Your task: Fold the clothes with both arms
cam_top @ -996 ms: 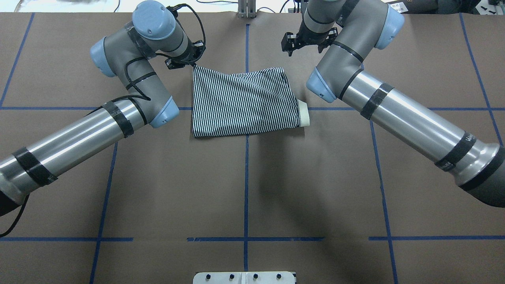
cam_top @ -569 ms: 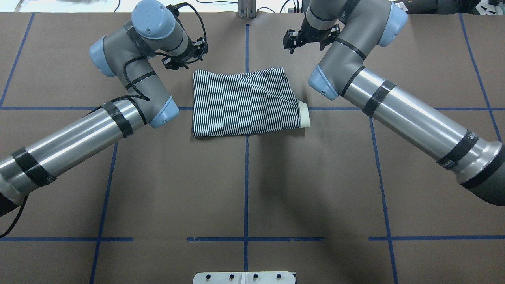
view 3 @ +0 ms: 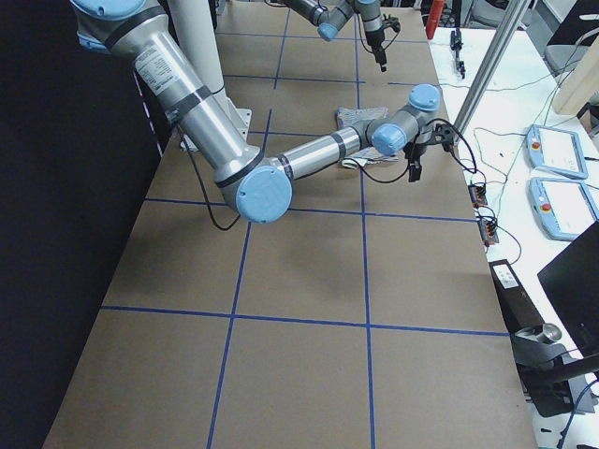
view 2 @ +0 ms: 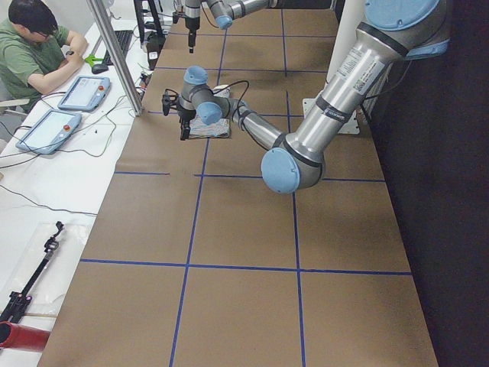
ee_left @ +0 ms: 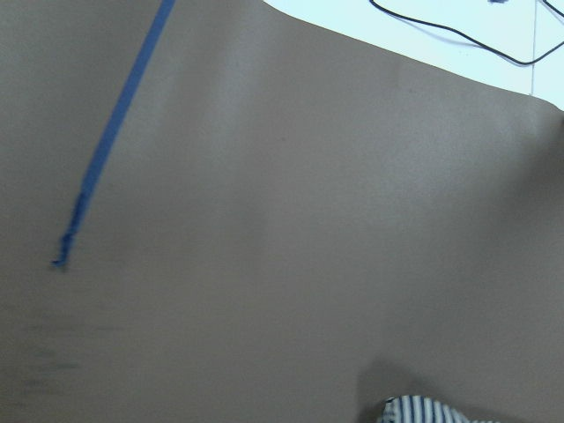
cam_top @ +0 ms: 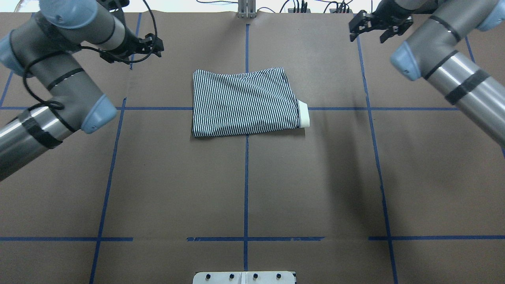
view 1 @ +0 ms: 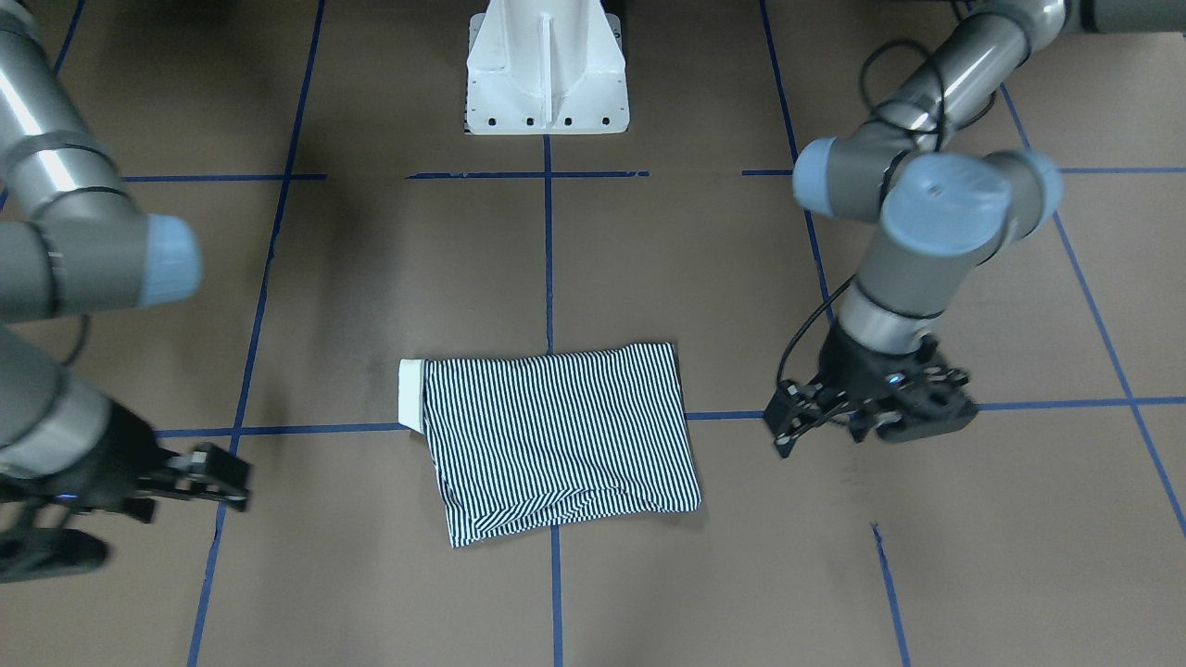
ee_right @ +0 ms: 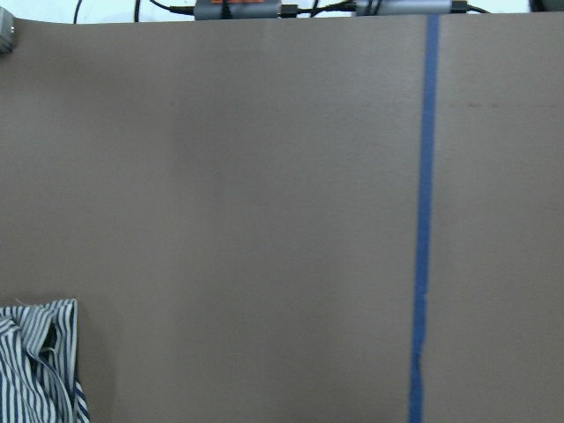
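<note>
The striped polo shirt (cam_top: 244, 102) lies folded into a flat rectangle at the middle of the brown table, and its cream collar (cam_top: 303, 114) sticks out at its right edge. In the front-facing view the shirt (view 1: 556, 435) lies free of both arms. My left gripper (cam_top: 132, 51) hovers open to the far left of the shirt, well apart from it. Above the table's far right, my right gripper (cam_top: 371, 29) is also open and holds nothing. Each wrist view shows only a shirt corner (ee_left: 423, 411) (ee_right: 35, 366) and bare table; no fingers appear there.
Blue tape lines (cam_top: 246, 177) mark a grid on the brown table cover. The white pedestal base (view 1: 547, 74) stands at the robot's side. Cables (cam_top: 221, 3) run beyond the far edge. A person (view 2: 34, 46) sits at a side table with tablets (view 2: 47, 130).
My left gripper has let go of the shirt's far-left corner, which now lies flat. Both arms have swung outward, left arm leftward and right arm rightward, away from the shirt.
</note>
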You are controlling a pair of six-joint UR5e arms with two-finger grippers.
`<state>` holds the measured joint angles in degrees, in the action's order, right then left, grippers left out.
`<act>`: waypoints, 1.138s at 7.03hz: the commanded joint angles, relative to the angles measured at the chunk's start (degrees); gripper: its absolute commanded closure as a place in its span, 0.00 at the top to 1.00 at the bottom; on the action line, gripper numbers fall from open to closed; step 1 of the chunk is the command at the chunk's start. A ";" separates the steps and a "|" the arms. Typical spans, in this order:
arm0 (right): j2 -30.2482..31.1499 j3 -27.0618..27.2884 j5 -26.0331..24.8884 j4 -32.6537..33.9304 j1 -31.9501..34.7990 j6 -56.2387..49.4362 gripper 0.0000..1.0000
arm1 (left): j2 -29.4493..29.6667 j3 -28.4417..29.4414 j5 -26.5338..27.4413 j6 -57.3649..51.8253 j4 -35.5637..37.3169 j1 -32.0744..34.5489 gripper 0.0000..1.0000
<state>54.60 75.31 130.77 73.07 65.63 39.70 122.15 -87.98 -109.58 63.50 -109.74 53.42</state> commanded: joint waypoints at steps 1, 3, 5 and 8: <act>10.92 2.91 6.94 0.23 9.91 -15.90 1.00 | -8.99 -8.85 -2.55 -15.53 4.95 5.17 1.00; 17.62 3.00 6.95 2.75 16.60 -33.47 1.00 | -14.80 -8.88 -9.48 -29.77 4.45 14.48 1.00; 21.24 6.32 6.26 13.27 22.23 -45.70 1.00 | -20.07 -8.88 -10.21 -45.58 4.97 21.08 1.00; 26.93 16.31 4.32 31.06 28.92 -57.28 1.00 | -27.38 -8.70 -14.57 -66.43 5.23 27.86 1.00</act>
<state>78.17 86.77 135.93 98.71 92.38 -14.84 97.82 -96.58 -121.04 4.68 -104.54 78.84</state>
